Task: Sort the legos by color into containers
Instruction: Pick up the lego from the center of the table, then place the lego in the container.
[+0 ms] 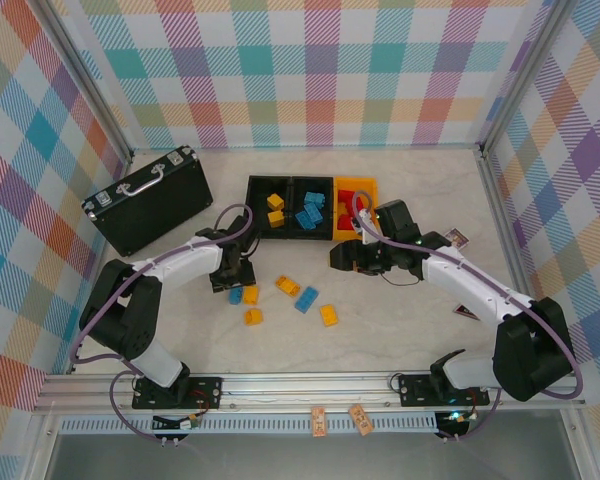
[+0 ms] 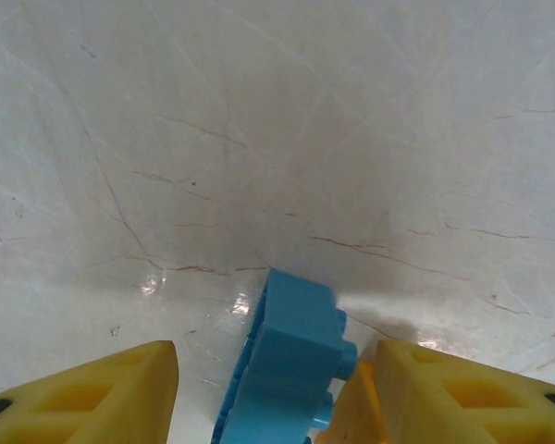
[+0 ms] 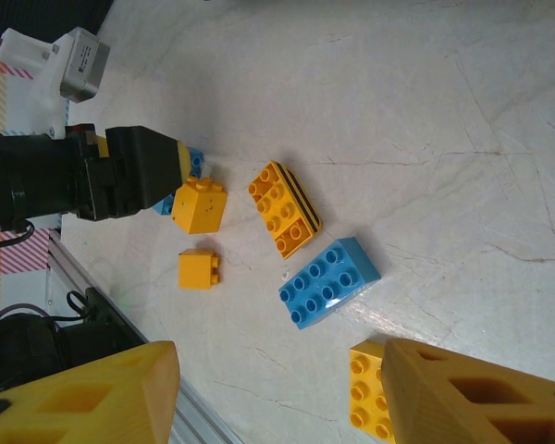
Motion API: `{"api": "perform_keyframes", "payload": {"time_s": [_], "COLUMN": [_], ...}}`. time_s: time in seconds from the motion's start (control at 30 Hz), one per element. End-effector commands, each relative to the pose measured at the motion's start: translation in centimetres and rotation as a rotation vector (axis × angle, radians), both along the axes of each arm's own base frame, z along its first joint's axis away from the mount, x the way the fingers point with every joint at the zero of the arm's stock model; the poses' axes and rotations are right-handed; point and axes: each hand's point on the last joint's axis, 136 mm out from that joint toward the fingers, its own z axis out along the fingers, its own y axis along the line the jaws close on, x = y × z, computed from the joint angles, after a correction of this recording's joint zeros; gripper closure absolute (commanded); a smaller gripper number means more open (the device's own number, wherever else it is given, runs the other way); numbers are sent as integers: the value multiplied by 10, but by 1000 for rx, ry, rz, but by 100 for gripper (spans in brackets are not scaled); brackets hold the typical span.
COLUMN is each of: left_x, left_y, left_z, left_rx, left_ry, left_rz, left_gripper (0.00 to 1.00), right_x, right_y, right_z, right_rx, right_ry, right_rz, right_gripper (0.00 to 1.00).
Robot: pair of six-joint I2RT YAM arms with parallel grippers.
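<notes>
My left gripper [image 1: 232, 280] is low over the table, open, with a blue lego [image 2: 296, 356] lying on its side between its yellow fingers [image 2: 111, 393]. The studs face the right finger, and there is a clear gap to the left finger. A yellow lego [image 1: 250, 295] sits just beside that blue lego [image 1: 236, 296]. My right gripper [image 3: 277, 407] hangs open over the loose legos: a blue brick [image 3: 328, 281], an orange brick [image 3: 284, 209] and a yellow brick [image 3: 368, 398] by its right finger. Three bins stand in a row: black [image 1: 256, 212], black [image 1: 296, 222] and orange [image 1: 342, 190].
A larger black case [image 1: 148, 198] with metal trim lies at the back left. More loose legos lie between the arms: orange [image 1: 287, 286], blue [image 1: 306, 300], yellow [image 1: 328, 315] and yellow [image 1: 252, 317]. A small card [image 1: 456, 238] lies to the right.
</notes>
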Motion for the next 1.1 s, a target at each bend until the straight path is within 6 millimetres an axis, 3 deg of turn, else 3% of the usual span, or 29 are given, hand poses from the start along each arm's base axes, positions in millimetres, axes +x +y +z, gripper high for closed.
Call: {"api": "perform_keyframes", "payload": {"time_s": [0.0, 0.27, 0.4, 0.53, 0.73, 1.07], "left_x": [-4, -12, -4, 10, 38, 93], "left_y": [6, 9, 8, 0, -28, -104], "left_z": [-2, -11, 4, 25, 60, 98], "left_rx": [29, 30, 33, 9, -47, -178], "left_ry": [-8, 9, -23, -66, -132, -220], "left_rz": [20, 28, 17, -1, -56, -155], "left_gripper": [47, 73, 83, 84, 84, 84], "right_x": [2, 3, 4, 6, 7, 5], "right_y": [4, 5, 5, 5, 4, -6], "right_z": [7, 4, 4, 5, 7, 10], "right_rx": [6, 0, 1, 2, -2, -23], "right_ry": [-21, -22, -22, -31, -43, -73], "right_rz": [14, 12, 11, 10, 3, -33], "right_gripper": [41, 41, 41, 41, 41, 41]}}
